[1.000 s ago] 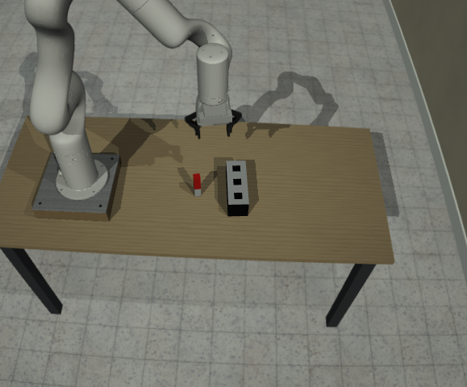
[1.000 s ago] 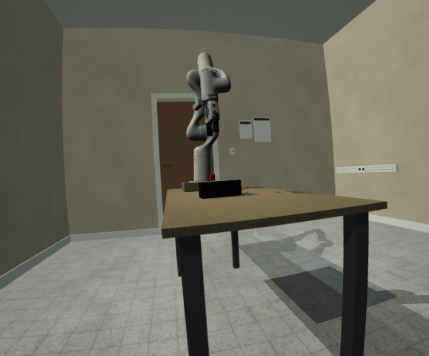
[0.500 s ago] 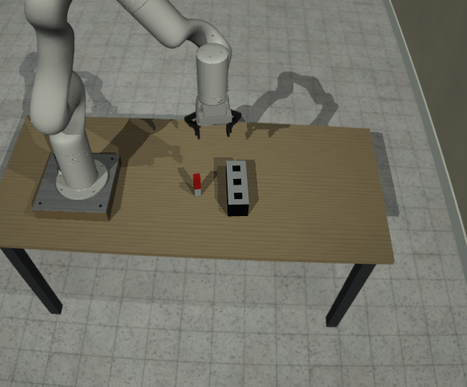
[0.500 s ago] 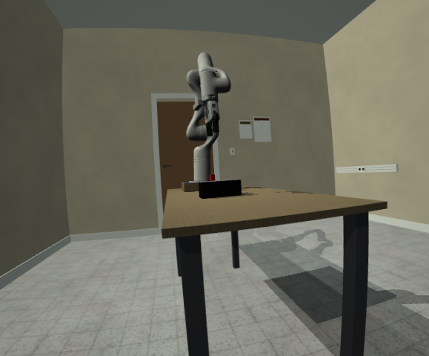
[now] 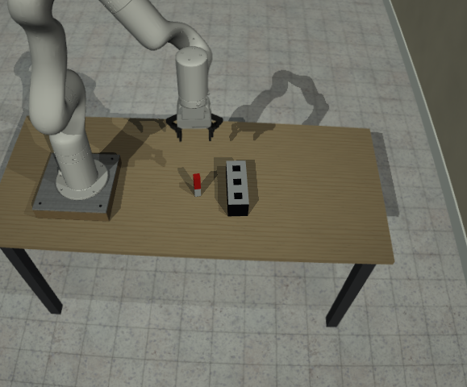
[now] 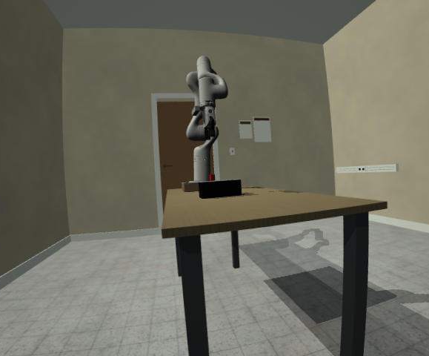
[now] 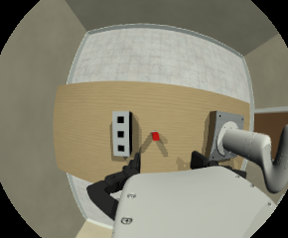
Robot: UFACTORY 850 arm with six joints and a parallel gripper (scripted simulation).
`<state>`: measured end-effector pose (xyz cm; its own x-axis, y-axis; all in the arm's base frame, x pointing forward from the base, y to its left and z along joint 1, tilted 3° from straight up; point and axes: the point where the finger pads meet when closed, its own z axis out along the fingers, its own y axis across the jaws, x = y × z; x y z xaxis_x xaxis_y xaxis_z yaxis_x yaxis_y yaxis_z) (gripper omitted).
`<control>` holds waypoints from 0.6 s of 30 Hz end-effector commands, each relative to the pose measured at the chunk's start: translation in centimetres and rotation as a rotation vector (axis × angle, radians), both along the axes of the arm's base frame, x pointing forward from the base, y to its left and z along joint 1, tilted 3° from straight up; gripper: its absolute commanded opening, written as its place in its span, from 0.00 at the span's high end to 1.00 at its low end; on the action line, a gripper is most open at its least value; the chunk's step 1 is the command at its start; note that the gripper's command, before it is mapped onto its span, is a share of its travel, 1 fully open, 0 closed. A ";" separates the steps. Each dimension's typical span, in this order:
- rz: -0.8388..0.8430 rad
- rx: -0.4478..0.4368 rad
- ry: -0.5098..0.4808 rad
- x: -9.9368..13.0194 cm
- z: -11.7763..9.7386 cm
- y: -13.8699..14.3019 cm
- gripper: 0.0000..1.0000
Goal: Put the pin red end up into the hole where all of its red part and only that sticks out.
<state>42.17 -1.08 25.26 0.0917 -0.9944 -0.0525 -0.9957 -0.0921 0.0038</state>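
The pin [image 5: 197, 185] stands upright on the wooden table, red end up and grey end down. It also shows in the wrist view [image 7: 156, 137] and just above the block in the exterior view [image 6: 211, 176]. The block [image 5: 237, 187] is black with a grey top and three square holes in a row; it lies just right of the pin and shows in the wrist view [image 7: 120, 134] and the exterior view [image 6: 220, 188]. My gripper [image 5: 194, 135] hangs high above the table, well above the pin and block, fingers open and empty, pointing down.
The arm's base plate [image 5: 77, 186] sits on the left part of the table. The table edges run well clear of the front and right of the block.
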 end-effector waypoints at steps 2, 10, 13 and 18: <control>0.001 -0.002 -0.002 0.0 -6.9 0.3 0.00; 0.001 -0.002 -0.002 -0.1 -14.0 0.7 0.00; 0.001 -0.002 -0.002 -0.1 -14.9 0.8 0.00; 0.000 -0.002 -0.001 -0.2 -17.9 0.9 0.00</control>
<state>41.47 -0.41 11.28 0.0914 -0.9947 -0.0465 -0.9957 -0.0919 0.0083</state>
